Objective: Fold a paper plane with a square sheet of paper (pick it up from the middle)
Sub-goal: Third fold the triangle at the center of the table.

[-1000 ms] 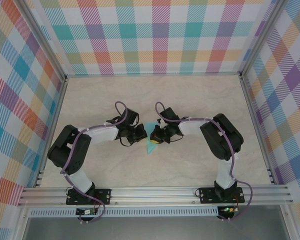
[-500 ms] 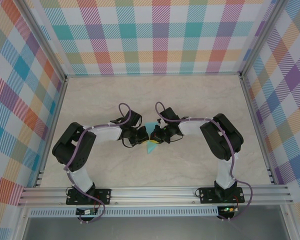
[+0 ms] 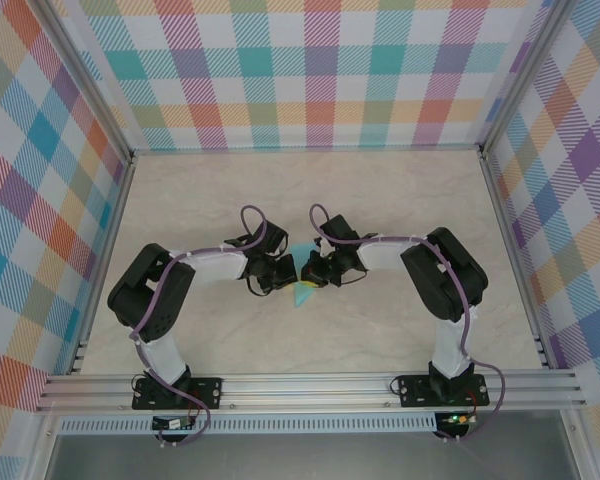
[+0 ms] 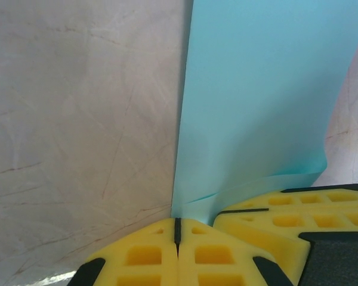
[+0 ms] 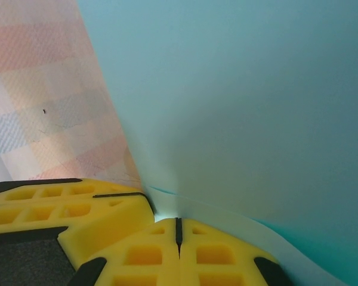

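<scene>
The paper plane [image 3: 301,258] is a narrow, pointed piece of folded turquoise paper lying mid-table, tip toward the front rails. My left gripper [image 3: 285,272] and right gripper [image 3: 313,272] meet nose to nose over its middle, both shut. In the left wrist view the shut left gripper [image 4: 178,223] touches the near corner of the paper plane [image 4: 262,89], which lies flat; a flap curls up toward the right gripper's yellow fingers [image 4: 286,208]. In the right wrist view the shut right gripper [image 5: 178,225] sits against the paper plane [image 5: 256,89], beside the left fingers [image 5: 65,205]. No paper shows between either pair of pads.
The beige marble table [image 3: 400,210] is walled by plaid panels [image 3: 310,80] at the back and both sides, with aluminium rails [image 3: 310,385] along the front. Both arms bend inward from their bases, elbows out toward the side walls.
The left arm's elbow has swung right and its gripper has edged closer to the right gripper. The right arm and the paper have hardly moved.
</scene>
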